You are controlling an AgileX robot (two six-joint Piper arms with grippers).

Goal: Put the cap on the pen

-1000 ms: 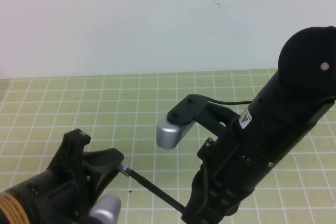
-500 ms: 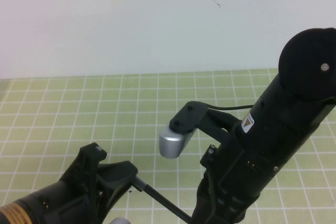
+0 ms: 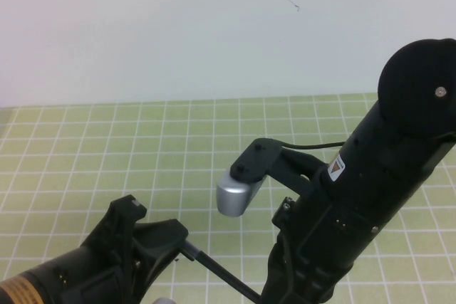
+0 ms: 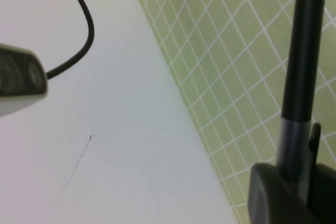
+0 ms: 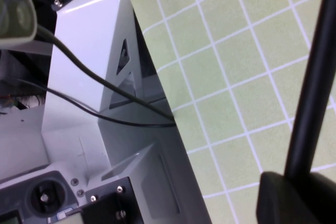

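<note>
High view: the pen (image 3: pixel 217 270) spans the lower centre of the frame, long axis slanting from the left gripper (image 3: pixel 174 236) down-right to the right gripper (image 3: pixel 274 291), above the desk (image 3: pixel 142 147).
Left wrist view: jaws together, clamped on the cap (image 4: pixel 294 145) seated on the pen's end.
Right wrist view: jaws clamped on the pen's shaft.
</note>
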